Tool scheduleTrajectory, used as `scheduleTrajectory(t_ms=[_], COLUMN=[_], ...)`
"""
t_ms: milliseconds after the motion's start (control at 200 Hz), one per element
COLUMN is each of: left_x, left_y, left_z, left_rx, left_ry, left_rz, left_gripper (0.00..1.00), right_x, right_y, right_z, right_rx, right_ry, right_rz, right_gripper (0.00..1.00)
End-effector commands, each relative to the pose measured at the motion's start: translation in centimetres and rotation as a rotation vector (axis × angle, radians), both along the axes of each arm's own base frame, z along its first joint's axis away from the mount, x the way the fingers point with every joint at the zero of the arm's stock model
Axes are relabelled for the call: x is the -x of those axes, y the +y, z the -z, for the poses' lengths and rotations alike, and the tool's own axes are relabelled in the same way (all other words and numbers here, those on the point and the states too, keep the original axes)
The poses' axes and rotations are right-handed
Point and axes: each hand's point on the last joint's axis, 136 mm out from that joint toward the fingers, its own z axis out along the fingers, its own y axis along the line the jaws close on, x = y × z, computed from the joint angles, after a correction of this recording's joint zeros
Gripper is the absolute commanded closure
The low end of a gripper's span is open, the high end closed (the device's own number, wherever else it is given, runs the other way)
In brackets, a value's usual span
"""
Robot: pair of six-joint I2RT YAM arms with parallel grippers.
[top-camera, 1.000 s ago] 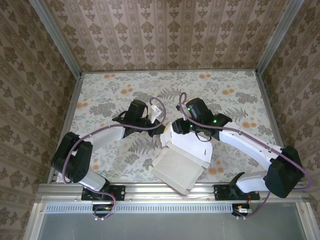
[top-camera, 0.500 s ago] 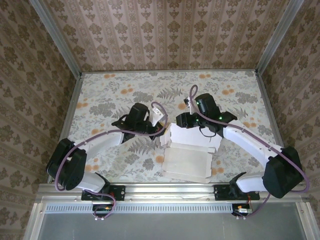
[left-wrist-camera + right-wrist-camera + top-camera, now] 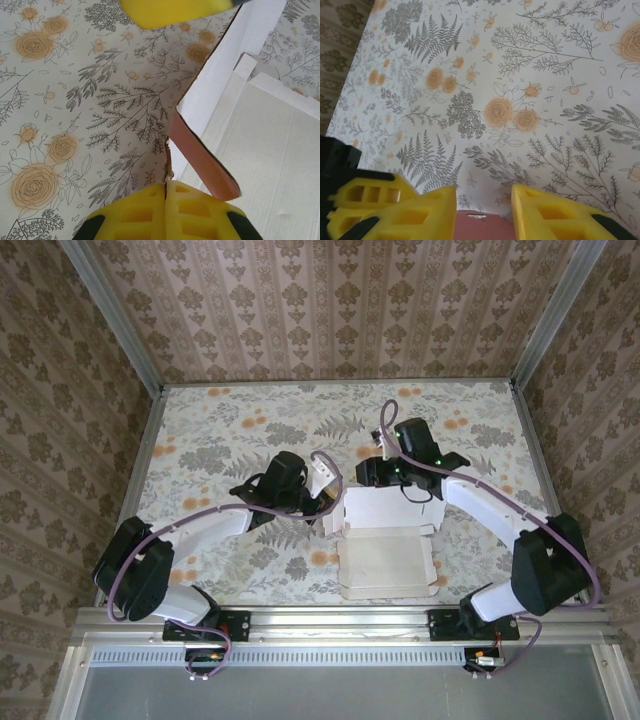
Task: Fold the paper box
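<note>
salmon-backed cardboard: found the paper box [image 3: 385,560] spread open near 6 o'clock on the table [image 3: 200,430]; saw the left gripper [image 3: 165,192] clenched on its 10 o'clock flap edge and the right gripper [image 3: 483,200] moving part open at its 12 o'clock wall, probably to steady both for folding.

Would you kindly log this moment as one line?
paper box: open on table | left gripper: shut on left flap | right gripper: part open at far edge

A flowery cloth [image 3: 230,430] covers the table; brown patterned walls [image 3: 330,310] stand around it, a metal rail [image 3: 340,625] along its near edge.
</note>
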Motion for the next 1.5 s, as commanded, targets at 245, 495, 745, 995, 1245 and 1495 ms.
scheduleTrajectory(t_ms=[245,495,745,995,1245,1495], left_x=[-0.2,-0.8,-1.2,-1.4,-1.6,-1.6], left_y=[-0.4,-0.5,-0.8,-1.0,-1.4,-1.8], left_z=[0.4,0.5,0.1,-0.7,-1.2,-1.5], left_rx=[-0.059,-0.073,-0.065,-0.042,-0.008,0.012], left_ry=[-0.049,-0.048,-0.05,-0.049,-0.042,-0.011], left_rz=[0.012,-0.011,-0.025,-0.039,-0.049,-0.057], left_gripper=[1.0,1.0,1.0,1.0,1.0,1.0], right_x=[1.9,3.8,5.3,6.1,6.3,6.2], right_y=[0.6,0.7,-0.1,0.1,0.6,0.2], right_z=[0.8,0.8,1.6,2.9,2.2,1.9], right_rx=[0.023,-0.022,-0.023,-0.02,-0.066,-0.065], right_ry=[0.057,0.08,0.086,0.108,0.061,-0.008], right_rz=[-0.127,-0.144,-0.125,-0.127,-0.075,0.076], right_gripper=[0.65,0.65,0.63,0.62,0.61,0.65])
